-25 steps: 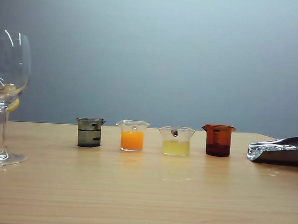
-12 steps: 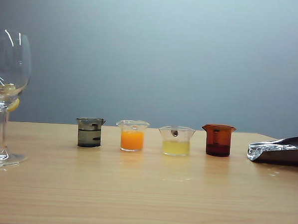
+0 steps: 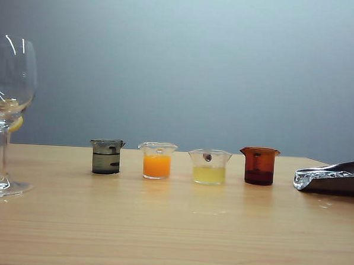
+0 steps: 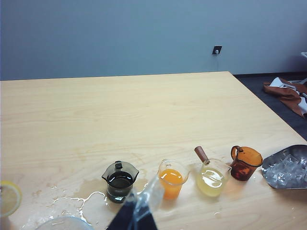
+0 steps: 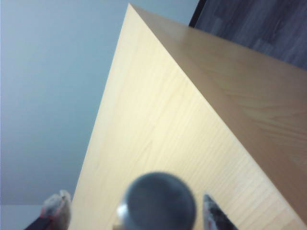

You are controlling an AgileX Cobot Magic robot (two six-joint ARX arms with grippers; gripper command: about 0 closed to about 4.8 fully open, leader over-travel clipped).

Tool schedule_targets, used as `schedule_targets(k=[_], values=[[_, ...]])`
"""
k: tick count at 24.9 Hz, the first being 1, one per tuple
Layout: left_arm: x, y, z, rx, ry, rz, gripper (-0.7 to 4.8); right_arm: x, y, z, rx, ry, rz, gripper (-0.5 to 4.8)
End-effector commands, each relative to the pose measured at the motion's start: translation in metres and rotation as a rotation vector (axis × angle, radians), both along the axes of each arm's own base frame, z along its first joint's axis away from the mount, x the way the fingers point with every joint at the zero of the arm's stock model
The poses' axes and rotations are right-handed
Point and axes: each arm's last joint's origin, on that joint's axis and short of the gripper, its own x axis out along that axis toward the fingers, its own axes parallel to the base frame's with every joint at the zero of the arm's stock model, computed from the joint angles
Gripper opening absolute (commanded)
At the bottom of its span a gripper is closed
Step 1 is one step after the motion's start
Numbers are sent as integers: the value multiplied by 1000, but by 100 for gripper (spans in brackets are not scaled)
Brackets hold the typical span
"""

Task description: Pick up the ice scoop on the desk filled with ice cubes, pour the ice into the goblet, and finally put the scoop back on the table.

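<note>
**Scoop** (image 3: 332,177): silver, laid on the surface (image 3: 172,227) at the far right of the beaker row, just past the brown beaker (image 3: 259,165). Trough seen filled w/ ice (image 4: 287,168) in the left wrist view. Untouched.

**Goblet** (image 3: 9,112): upright, well apart from the scoop, beyond the dark beaker (image 3: 107,156) at the opposite end of the row. Lemon slice (image 4: 9,197) noted behind it. Spilt liquid (image 4: 76,201) seen on the surface nr the dark beaker.

**Row, from scoop:** brown, yellow (image 3: 209,167), orange (image 3: 157,160), dark.

**Right pincer** (image 5: 132,213): jaws spread wide, nothing gripped; a round dark end (image 5: 157,201), judged to be the scoop's handle, sits between the fingers, out of focus. Contact can't be told.

**Left pincer** (image 4: 139,211): held over the surface on the near side of the dark and orange beakers, well apart from the scoop; closed, nothing gripped, only one blurred tip is shown.

**Step in hand (judged):** approach to handle. Handle to be centred betw. fingers before closing; grip to be made firm, trough kept level on lift so ice isn't shed.

**Vs earlier ext. frames:** no change noted; scoop, goblet, beakers all in the same places.
</note>
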Motion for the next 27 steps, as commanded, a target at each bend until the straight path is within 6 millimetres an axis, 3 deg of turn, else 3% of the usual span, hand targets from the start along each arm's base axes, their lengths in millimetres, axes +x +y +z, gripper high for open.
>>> schedule_targets(k=[1, 15, 17, 21, 23, 25, 27], values=[[-1, 0, 3, -7, -21, -6, -5, 8, 3, -2, -5, -7, 26, 351], [-1, 0, 3, -9, -20, -5, -6, 19, 11, -14, -13, 16, 8, 344], [-1, 0, 3, -9, -20, -5, -5, 19, 11, -15, -15, 17, 8, 308], [-1, 0, 3, -9, -20, -5, -5, 19, 11, -15, -14, 18, 9, 149], [-1, 0, 3, -9, -20, -5, -5, 19, 11, -15, -15, 19, 8, 109], [-1, 0, 3, -9, -20, -5, -6, 19, 11, -15, -15, 20, 3, 11], [-1, 0, 3, -9, -20, -5, -6, 19, 11, -15, -17, 21, -3, -6]])
